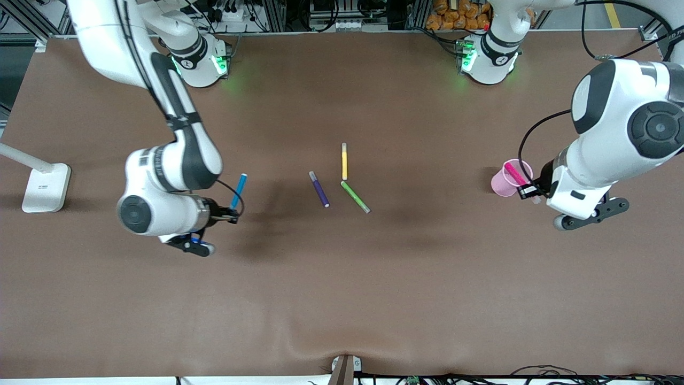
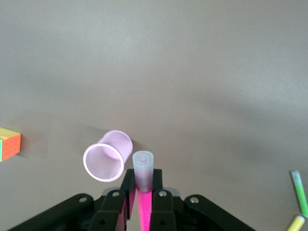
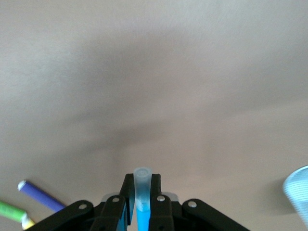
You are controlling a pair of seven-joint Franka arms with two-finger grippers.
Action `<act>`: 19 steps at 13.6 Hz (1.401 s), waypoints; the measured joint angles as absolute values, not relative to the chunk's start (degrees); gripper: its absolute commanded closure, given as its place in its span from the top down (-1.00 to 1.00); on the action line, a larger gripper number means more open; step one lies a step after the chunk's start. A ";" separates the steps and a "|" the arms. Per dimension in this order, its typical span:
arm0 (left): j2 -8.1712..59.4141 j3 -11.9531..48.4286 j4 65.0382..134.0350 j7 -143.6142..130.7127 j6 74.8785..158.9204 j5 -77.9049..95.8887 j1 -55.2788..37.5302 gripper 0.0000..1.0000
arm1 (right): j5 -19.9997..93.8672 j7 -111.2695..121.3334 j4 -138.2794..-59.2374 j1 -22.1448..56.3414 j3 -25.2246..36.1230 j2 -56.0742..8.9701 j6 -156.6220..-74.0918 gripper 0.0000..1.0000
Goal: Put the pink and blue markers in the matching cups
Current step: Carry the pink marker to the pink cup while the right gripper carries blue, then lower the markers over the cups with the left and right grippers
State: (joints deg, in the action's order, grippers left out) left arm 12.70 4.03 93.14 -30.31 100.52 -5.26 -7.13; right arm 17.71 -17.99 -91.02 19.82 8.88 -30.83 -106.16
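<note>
- Over the tabletop [image 1: 342, 299] at the left arm's end, the left gripper [image 2: 143, 191] pinches the pink marker [image 1: 514, 174] between its fingers, pale greyish end pointing away from the wrist.
- Just beside that gripper stands the pale pink cup [image 2: 107, 155]; in the left wrist view the marker's tip sits next to the cup's rim, not inside it, while in the front view the marker's pink shaft shows across the cup's mouth.
- Toward the right arm's end, the right gripper [image 3: 142, 195] is clamped on the blue marker [image 1: 239, 191], which is tilted and lifted above the tabletop, its pale end leading.
- At the edge of the right wrist view, a part of the pale blue cup [image 3: 299, 193] shows, apart from the right gripper.
- Between the two grippers, on the tabletop, lie a purple pen [image 1: 319, 189], a yellow pen [image 1: 344, 161] and a green pen [image 1: 355, 197]; the yellow and green ones almost meet at one end.
- A multicoloured cube [image 2: 9, 143] shows at the edge of the left wrist view, well apart from the pink cup.
</note>
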 measured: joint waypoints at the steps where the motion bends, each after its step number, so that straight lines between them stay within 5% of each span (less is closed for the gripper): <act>1: 10.87 4.06 96.52 -29.17 103.41 -5.76 -6.12 -1.00 | 17.69 -13.25 -90.67 18.40 8.94 -29.78 -104.94 -1.00; 11: -0.95 4.57 128.61 -23.41 132.89 -9.13 -2.13 -1.00 | 24.24 46.74 -97.75 5.07 9.00 -21.47 -97.20 -1.00; 19: -1.09 4.49 136.42 -23.17 142.37 -14.92 0.68 -1.00 | 35.55 73.20 -110.26 -3.35 8.98 -19.87 -92.64 -1.00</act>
State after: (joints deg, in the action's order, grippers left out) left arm -1.09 4.49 136.42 -23.17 142.37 -14.92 0.68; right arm 35.55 73.20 -110.26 -3.35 8.98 -19.87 -92.64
